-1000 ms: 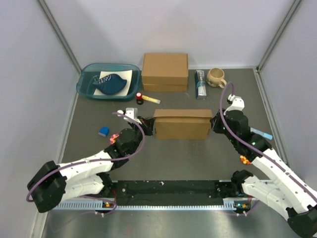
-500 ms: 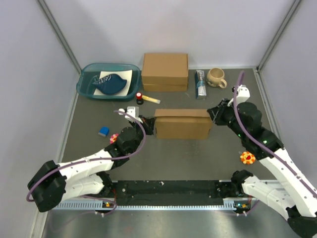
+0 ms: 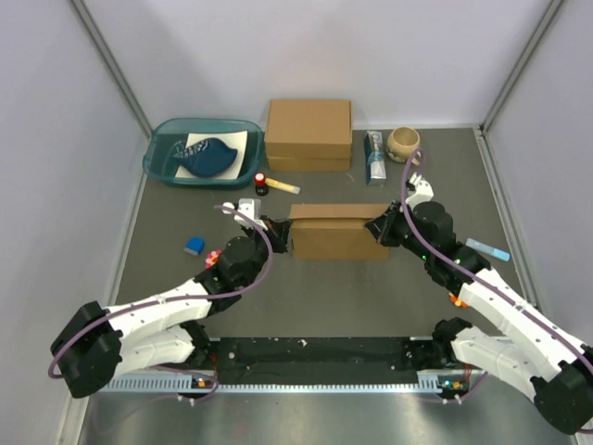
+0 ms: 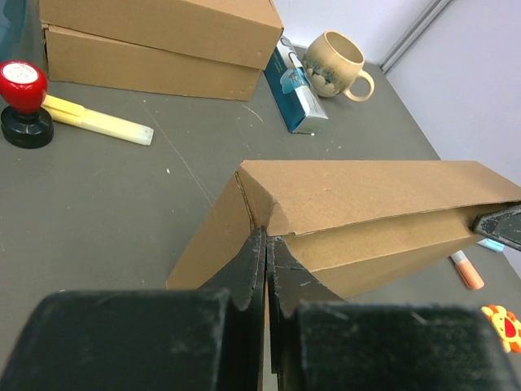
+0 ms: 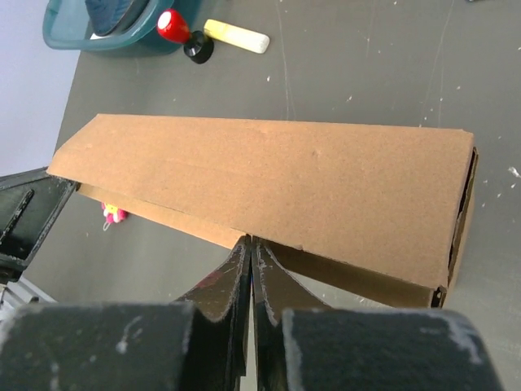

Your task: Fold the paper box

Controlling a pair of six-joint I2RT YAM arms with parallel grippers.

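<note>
though its lid lies at a slant and not flat, the paper box (image 3: 338, 232) stands folded into a long, shallow shape at the middle of the worktop (image 3: 324, 297), its long side parallel to the near edge. from the right wrist the lid's front flap hangs over the front wall, and a dark slit shows at the box's right end.

the left end effector (image 3: 281, 232) is at the box's left end with its fingers pressed together; from the left wrist its tips touch the corner where the lid flap meets the end wall. i cannot tell if any cardboard is pinched between them. the right end effector (image 3: 378, 229) is at the right end, also closed tight, its tips against the lower edge of the lid flap.

just beyond the box's left end, toward the far edge, stand a red-capped stamp (image 3: 262, 182) and a yellow stick (image 3: 281, 186) beside it. a thicker cardboard box (image 3: 309, 133) sits at the middle of the far edge. right of it lie a blue packet (image 3: 374, 156) and a beige mug (image 3: 405, 144). a teal tray (image 3: 153, 159) holding a dark blue thing (image 3: 206, 156) and white paper (image 3: 222, 139) is in the far left corner. a small blue block (image 3: 194, 246) lies near the left edge, and a light blue pen (image 3: 488, 248) near the right edge.
</note>
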